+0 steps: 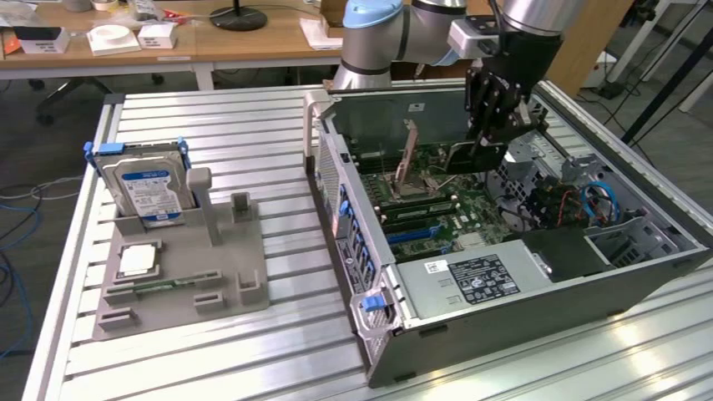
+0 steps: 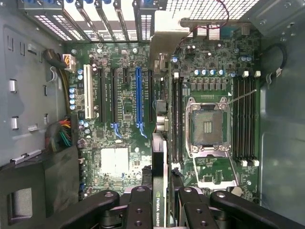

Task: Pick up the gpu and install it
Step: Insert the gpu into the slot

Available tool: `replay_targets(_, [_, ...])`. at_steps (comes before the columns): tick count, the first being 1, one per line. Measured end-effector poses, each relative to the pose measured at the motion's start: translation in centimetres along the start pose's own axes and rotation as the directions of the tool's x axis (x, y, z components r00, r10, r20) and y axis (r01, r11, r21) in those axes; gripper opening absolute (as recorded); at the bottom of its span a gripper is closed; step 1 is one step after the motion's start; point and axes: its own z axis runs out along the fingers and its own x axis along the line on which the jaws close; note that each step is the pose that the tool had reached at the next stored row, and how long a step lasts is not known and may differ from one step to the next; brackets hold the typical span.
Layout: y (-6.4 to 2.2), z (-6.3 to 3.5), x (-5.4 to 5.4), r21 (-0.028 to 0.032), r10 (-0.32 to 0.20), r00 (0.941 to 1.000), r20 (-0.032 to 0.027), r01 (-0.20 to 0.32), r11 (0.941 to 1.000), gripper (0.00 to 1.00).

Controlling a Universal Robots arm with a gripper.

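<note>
The gpu [image 2: 159, 162] hangs edge-on between my fingers [image 2: 138, 206], its black body carrying an NVIDIA Quadro label and its silver end bracket [image 2: 164, 36] pointing at the case's rear slot openings. My gripper [image 2: 160, 212] is shut on it. The card hovers above the motherboard [image 2: 119, 119], lined up roughly over the black slot just beside the long blue slot [image 2: 138, 95]. In the exterior view, my gripper [image 1: 487, 154] reaches down into the open computer case [image 1: 535, 292], above the board.
An empty CPU socket [image 2: 208, 125] and memory slots [image 2: 244, 119] lie beside the card. A power supply [image 1: 473, 280] fills the case's near end. On the exterior view's left, a grey fixture tray [image 1: 179, 288] holds a blue-labelled hard drive [image 1: 150, 188].
</note>
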Motion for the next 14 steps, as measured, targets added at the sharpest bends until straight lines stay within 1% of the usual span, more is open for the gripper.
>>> replay_targets(3, [0.00, 0.08, 0.0, 0.0003, 0.000, 1.0000, 0.0006, 0.000, 1.0000, 0.26])
replay_targets(5, [0.00, 0.39, 0.0, 0.0008, 0.001, 1.0000, 0.0015, -0.001, 1.0000, 0.26])
replay_targets(6, [0.03, 0.50, 0.1, 0.0036, 0.001, 1.0000, 0.0016, -0.001, 1.0000, 0.26])
replay_targets(7, [0.06, 0.60, 0.1, 0.0080, 0.001, 1.0000, 0.0019, -0.001, 1.0000, 0.26])
replay_targets(8, [0.07, 0.75, 0.2, 0.0098, 0.001, 1.0000, 0.0018, -0.001, 1.0000, 0.26])
replay_targets(14, [0.14, 1.84, 0.6, 0.0100, 0.001, 1.0000, 0.0019, -0.001, 0.9999, 0.26])
